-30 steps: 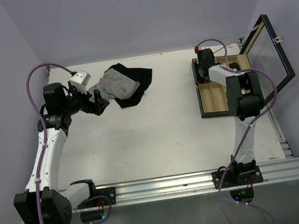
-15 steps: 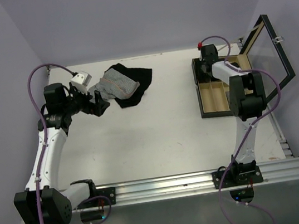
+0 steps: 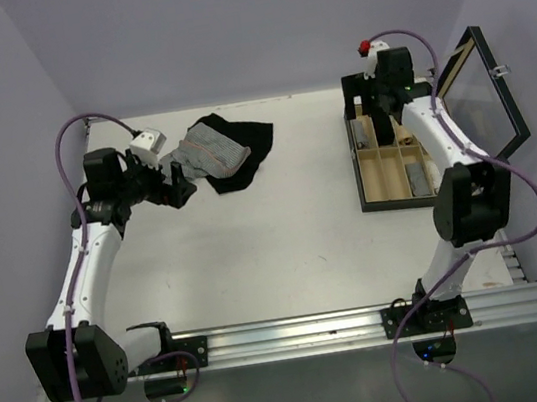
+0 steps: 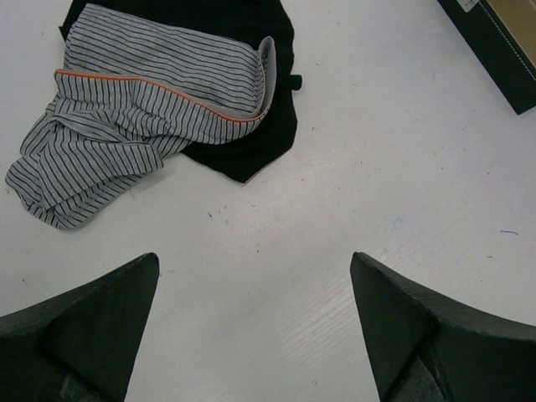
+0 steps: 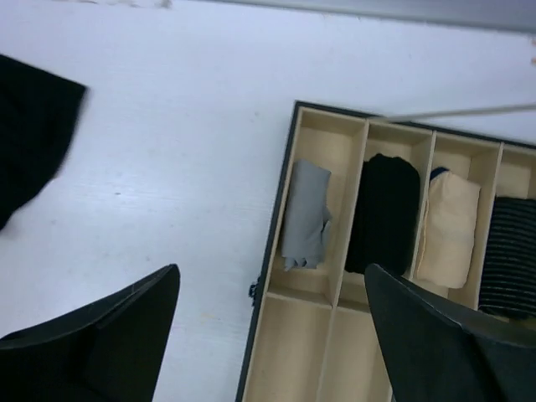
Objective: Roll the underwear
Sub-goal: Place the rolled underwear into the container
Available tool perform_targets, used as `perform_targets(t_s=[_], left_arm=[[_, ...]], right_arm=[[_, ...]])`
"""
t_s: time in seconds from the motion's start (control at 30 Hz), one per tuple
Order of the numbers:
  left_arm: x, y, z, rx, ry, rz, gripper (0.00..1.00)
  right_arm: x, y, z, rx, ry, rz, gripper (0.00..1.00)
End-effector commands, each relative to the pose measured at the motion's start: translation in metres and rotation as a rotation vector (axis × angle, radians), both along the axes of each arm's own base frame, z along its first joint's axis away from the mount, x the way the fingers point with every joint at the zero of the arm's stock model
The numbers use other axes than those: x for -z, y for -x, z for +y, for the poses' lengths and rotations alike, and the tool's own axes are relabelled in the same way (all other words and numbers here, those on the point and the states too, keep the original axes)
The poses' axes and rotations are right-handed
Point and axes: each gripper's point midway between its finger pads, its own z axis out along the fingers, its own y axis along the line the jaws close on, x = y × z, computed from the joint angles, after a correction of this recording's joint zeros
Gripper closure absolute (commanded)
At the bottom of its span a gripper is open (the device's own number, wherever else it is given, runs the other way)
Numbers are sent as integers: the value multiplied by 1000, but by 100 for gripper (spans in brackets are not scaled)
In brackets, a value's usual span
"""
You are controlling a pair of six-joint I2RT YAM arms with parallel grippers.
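Underwear (image 5: 306,213), plain grey, lies inside the box (image 5: 268,243), in the end compartment against the box wall that faces the open table (image 5: 167,126), next to a black roll (image 5: 381,213). Nothing grips it. The right fingers (image 5: 100,335) are spread wide and empty, hanging above that same box wall. The left fingers (image 4: 84,318) are likewise spread and empty, well apart from the box, over bare table near a pinstriped garment (image 4: 142,109) that lies on a black garment (image 4: 251,142).

The bundle looks loose rather than tight: its end toward the middle of the box is ragged, with a flap sticking out. I judge the main danger to be unrolling, since soft cloth with nothing pinning it tends to spring open, and the bundle does not fill its compartment, so nothing braces that end. A second danger is a snag. If the right fingers drop or swing across the box, a tip could catch the flap or a divider and drag the underwear out, or shove the box. The lid (image 3: 499,80), propped up on the box's side away from the open table, stands close to the right arm and could be knocked. Lastly, the left fingers could close on the pinstriped garment, which is not the piece to roll.
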Motion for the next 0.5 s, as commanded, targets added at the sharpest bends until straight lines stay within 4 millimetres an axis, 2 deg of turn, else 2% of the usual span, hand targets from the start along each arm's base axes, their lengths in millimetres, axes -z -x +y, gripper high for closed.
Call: perform_targets(t_s=[0.0,0.03,0.07,0.1,0.13,0.17,0.23,0.27,0.3,0.33,0.37,0.4,0.43,0.47], left_arm=[[16,4,7,-16,-46,39,0],[18,7,7,-5,-55,42,0],[24,12,6,17,-59,53,0],[28,21,5,59,-81,59,0],[31,27,3,85,-88,65,0],[36,33,3,95,-96,78,0],[37,43,8,88,-129,57,0],[46,48,14,65,-157,69,0],[42,55,17,70,-183,39,0],[45,58,20,61,-202,32,0],[52,63,25,47,-229,39,0],[40,65,26,34,-227,-17,0],[38,64,36,-9,-228,-34,0],[29,67,35,11,-241,-75,0]], right_arm=[[-67,49,35,-235,-22,-76,1],[-63,70,54,-323,-59,-39,1],[-46,90,62,-372,-74,15,1],[-52,117,72,-459,-81,16,1],[-44,140,87,-561,-102,53,1],[-25,169,100,-655,-145,118,1],[-15,201,103,-720,-123,131,1],[8,221,101,-741,-136,193,1],[15,232,99,-751,-136,210,1],[12,242,98,-763,-134,191,1],[26,255,95,-765,-135,224,1],[27,259,93,-762,-122,211,1],[29,266,90,-761,-111,195,1],[28,269,88,-760,-97,176,1]])
